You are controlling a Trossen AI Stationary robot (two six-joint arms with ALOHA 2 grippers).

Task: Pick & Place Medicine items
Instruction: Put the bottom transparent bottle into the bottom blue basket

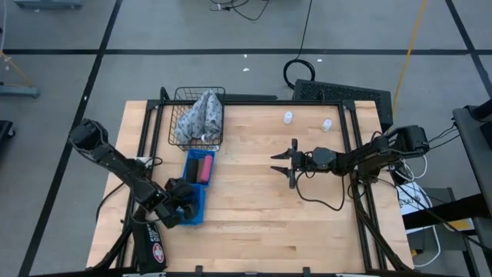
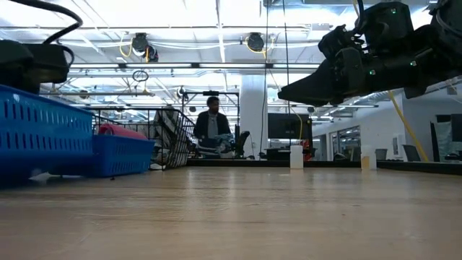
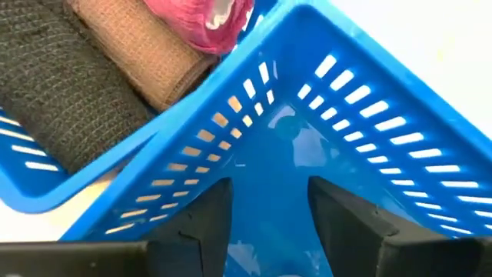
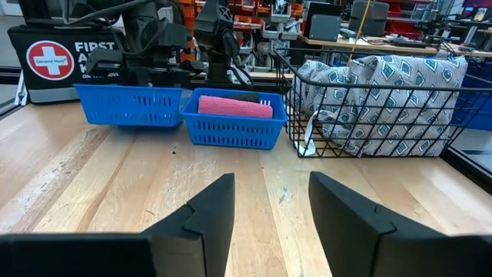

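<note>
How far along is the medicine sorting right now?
Done: pink roll and dark roll lie in one blue tray. In hand: nothing; left gripper sits open over the other tray, right gripper open mid-table. Left: two white bottles at the far edge.

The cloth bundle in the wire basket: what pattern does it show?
The cloth bundle is pale grey with dark diamond shapes, clearest in the right wrist view.

Light wooden table (image 1: 254,208) stood on a grey floor (image 1: 154,77) crossed by dark lines. Black cables (image 1: 304,46) trailed behind it. Beyond the table edge, a large open workshop: bright ceiling lights (image 2: 216,22), white column (image 2: 253,115), shelving and monitors. One person (image 2: 211,124) was at a far desk.
</note>
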